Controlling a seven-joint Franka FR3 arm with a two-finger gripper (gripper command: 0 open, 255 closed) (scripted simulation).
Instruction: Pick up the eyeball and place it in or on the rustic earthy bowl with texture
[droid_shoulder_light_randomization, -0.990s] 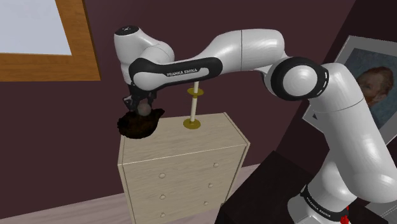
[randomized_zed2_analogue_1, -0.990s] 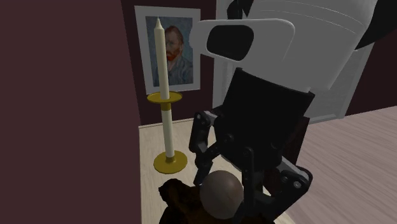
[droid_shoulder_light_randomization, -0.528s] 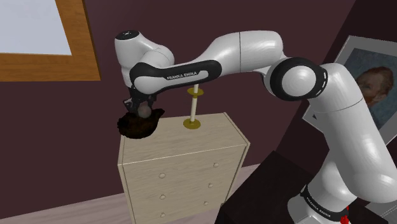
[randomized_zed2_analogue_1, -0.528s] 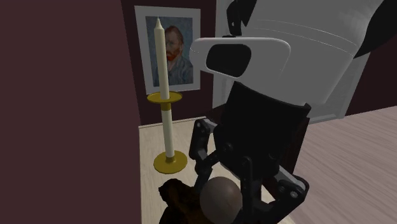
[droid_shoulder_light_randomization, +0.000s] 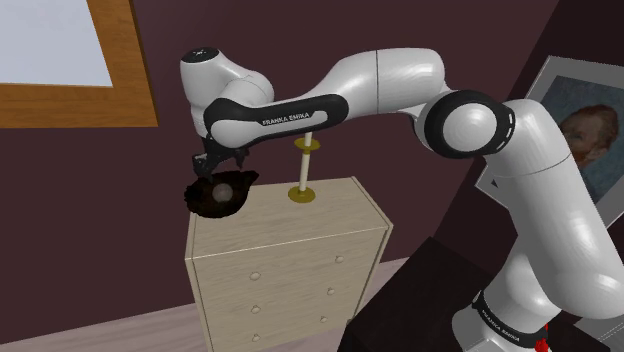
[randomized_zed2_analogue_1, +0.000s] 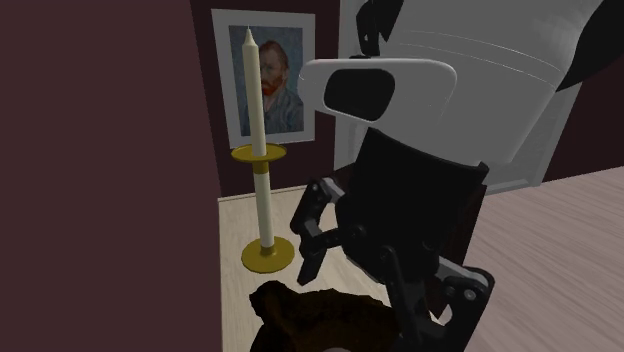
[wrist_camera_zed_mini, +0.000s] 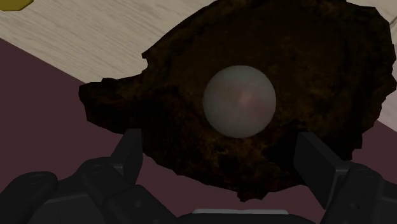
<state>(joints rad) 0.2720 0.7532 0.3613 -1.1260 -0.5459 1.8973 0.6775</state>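
The eyeball (wrist_camera_zed_mini: 239, 100), a pale grey ball, lies free in the hollow of the rough dark brown bowl (wrist_camera_zed_mini: 312, 70). My gripper (wrist_camera_zed_mini: 221, 146) hangs open just above it, and its black fingers (wrist_camera_zed_mini: 130, 156) stand wide apart on either side without touching the ball. In the shoulder view the eyeball (droid_shoulder_light_randomization: 222, 188) rests in the bowl (droid_shoulder_light_randomization: 203, 201) at the far left corner of the dresser top, under the gripper (droid_shoulder_light_randomization: 222, 162). In the second exterior view the open gripper (randomized_zed2_analogue_1: 370, 290) hovers over the bowl (randomized_zed2_analogue_1: 310, 315). The bowl juts past the dresser's edge.
A tall white candle in a gold candlestick (droid_shoulder_light_randomization: 303, 172) (randomized_zed2_analogue_1: 259, 150) stands on the pale wooden dresser (droid_shoulder_light_randomization: 290, 250) close behind the gripper. A dark maroon wall runs beside the bowl. A portrait painting (droid_shoulder_light_randomization: 590, 130) leans at the shoulder view's right.
The fingers have opened and let go of the eyeball, which has dropped from between them into the bowl. The arm has barely moved.
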